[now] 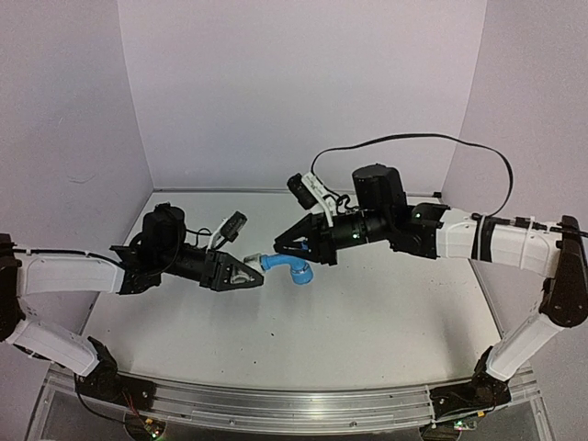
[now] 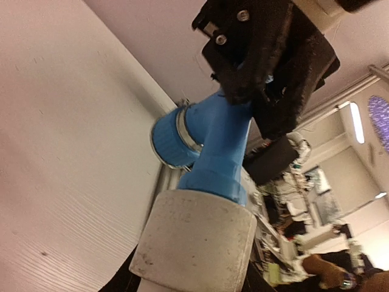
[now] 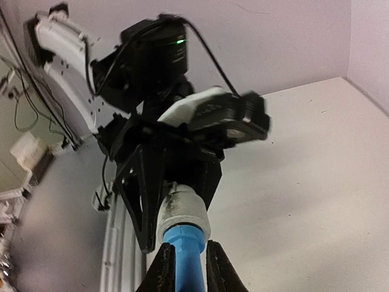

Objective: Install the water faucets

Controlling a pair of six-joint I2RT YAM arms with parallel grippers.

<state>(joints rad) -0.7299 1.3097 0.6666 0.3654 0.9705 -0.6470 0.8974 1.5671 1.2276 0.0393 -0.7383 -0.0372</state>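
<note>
While the left gripper (image 1: 250,276) pinches the grey end (image 2: 194,243) of the blue tap (image 1: 296,269), the right gripper (image 3: 188,252) clamps its stem. Tap is suspended above the table (image 1: 386,322).

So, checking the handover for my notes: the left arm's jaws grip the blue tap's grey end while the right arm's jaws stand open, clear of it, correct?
Not quite: the right arm's jaws are shut on the blue tap, as the right wrist view shows. The left arm's jaws do grip its grey end.
</note>
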